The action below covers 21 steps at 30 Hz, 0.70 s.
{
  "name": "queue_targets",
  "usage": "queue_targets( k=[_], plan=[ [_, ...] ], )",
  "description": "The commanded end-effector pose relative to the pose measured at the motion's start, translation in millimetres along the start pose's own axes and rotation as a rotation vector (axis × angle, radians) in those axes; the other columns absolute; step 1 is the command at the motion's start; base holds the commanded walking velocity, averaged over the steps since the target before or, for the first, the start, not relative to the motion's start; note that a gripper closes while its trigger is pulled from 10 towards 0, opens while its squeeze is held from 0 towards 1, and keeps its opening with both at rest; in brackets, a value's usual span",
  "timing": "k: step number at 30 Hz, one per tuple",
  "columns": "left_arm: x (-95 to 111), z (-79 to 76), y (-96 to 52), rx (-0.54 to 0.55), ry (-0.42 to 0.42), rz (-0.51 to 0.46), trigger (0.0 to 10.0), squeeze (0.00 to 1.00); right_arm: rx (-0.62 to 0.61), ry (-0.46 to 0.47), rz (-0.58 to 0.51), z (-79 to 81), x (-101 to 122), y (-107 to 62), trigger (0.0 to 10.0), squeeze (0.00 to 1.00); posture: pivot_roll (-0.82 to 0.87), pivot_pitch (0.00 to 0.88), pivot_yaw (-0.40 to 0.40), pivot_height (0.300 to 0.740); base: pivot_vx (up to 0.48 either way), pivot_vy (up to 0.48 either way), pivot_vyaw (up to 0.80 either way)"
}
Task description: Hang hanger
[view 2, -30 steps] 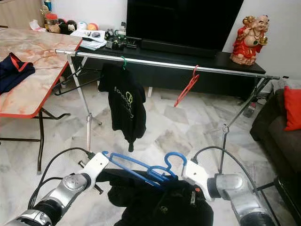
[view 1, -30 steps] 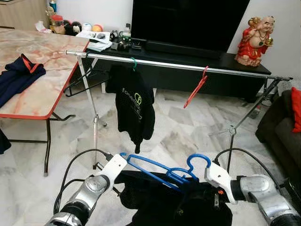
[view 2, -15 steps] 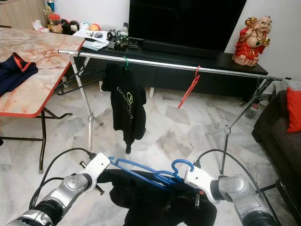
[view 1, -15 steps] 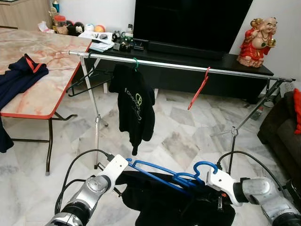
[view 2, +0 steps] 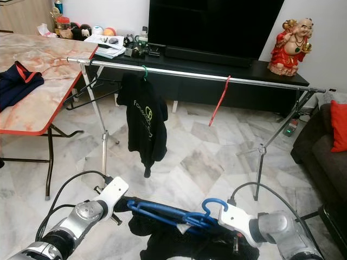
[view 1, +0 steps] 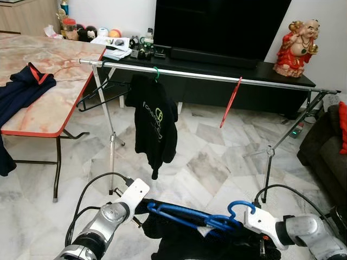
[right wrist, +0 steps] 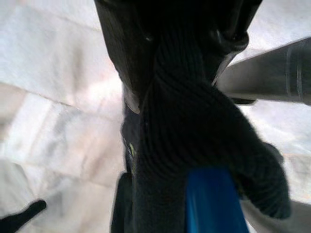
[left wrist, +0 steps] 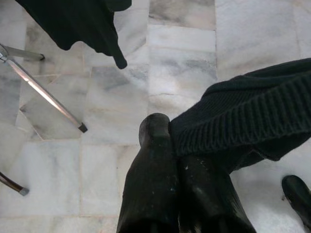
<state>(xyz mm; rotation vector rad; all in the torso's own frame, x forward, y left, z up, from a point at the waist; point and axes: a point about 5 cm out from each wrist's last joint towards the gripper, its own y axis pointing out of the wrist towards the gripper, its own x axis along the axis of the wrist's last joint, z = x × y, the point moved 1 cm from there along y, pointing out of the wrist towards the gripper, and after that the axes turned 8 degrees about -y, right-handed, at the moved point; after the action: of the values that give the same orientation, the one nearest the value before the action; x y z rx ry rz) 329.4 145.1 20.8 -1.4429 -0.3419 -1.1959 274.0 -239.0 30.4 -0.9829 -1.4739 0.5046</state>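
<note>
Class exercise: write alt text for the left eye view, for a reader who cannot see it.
Two robot arms hold a blue hanger carrying a black garment low before a clothes rail, where a black shirt and a red hanger hang.

Among the hangers I count one blue hanger (view 1: 191,216) at six o'clock, one red hanger (view 1: 230,103) at one o'clock, one green-hooked hanger (view 1: 155,73) at eleven. Two black garments: one hung hoodie (view 1: 154,122), one black sweater (view 1: 179,241) low. One rail (view 1: 206,76), one table (view 1: 51,70), one statue (view 1: 297,47).
</note>
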Motion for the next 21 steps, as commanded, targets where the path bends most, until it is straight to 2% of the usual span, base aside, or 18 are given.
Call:
queue_targets(
  k=[1, 3, 6, 12, 14, 17, 19, 21],
  plan=[
    [-9.0, 12.3, -4.0, 0.051, -0.014, 0.043, 0.0, 0.00, -0.051, -0.006, 0.170, -3.4, -28.7, -21.8, 0.0, 0.00, 0.06, 0.013, -0.087, 0.740, 0.000, 0.000, 0.00],
    [-9.3, 12.2, -4.0, 0.049, -0.013, 0.046, 0.0, 0.00, -0.067, -0.018, 0.186, -4.8, -29.5, -22.1, 0.0, 0.00, 0.06, 0.013, -0.087, 0.740, 0.000, 0.000, 0.00],
    [-11.4, 10.4, -4.0, 0.029, 0.003, 0.063, 0.0, 0.00, -0.171, -0.031, 0.209, -15.8, -26.8, -21.6, 0.0, 0.00, 0.06, 0.011, -0.086, 0.740, 0.000, 0.000, 0.00],
    [-10.9, 8.2, -4.4, -0.006, 0.024, 0.068, 0.0, 0.00, -0.233, -0.045, 0.242, -23.9, -23.2, -18.3, 0.0, 0.00, 0.06, 0.014, -0.086, 0.740, 0.000, 0.000, 0.00],
    [-10.1, 10.8, -5.4, -0.010, 0.031, 0.070, 0.0, 0.00, -0.228, -0.061, 0.261, -23.9, -22.8, -16.1, 0.0, 0.00, 0.06, 0.014, -0.086, 0.740, 0.000, 0.000, 0.00],
    [-3.8, 18.7, -6.7, 0.011, 0.032, 0.054, 0.0, 0.00, -0.151, -0.091, 0.261, -15.0, -22.1, -8.2, 0.0, 0.00, 0.07, 0.015, -0.088, 0.740, 0.000, 0.000, 0.00],
    [-1.8, 19.8, -6.7, 0.012, 0.033, 0.049, 0.0, 0.00, -0.161, -0.097, 0.275, -15.5, -22.6, -7.3, 0.0, 0.00, 0.07, 0.015, -0.088, 0.740, 0.000, 0.000, 0.00],
    [4.0, 18.0, -6.2, -0.017, 0.044, 0.038, 0.0, 0.00, -0.227, -0.106, 0.357, -20.2, -27.9, -6.9, 0.0, 0.00, 0.07, 0.016, -0.087, 0.740, 0.000, 0.000, 0.00]
  ],
)
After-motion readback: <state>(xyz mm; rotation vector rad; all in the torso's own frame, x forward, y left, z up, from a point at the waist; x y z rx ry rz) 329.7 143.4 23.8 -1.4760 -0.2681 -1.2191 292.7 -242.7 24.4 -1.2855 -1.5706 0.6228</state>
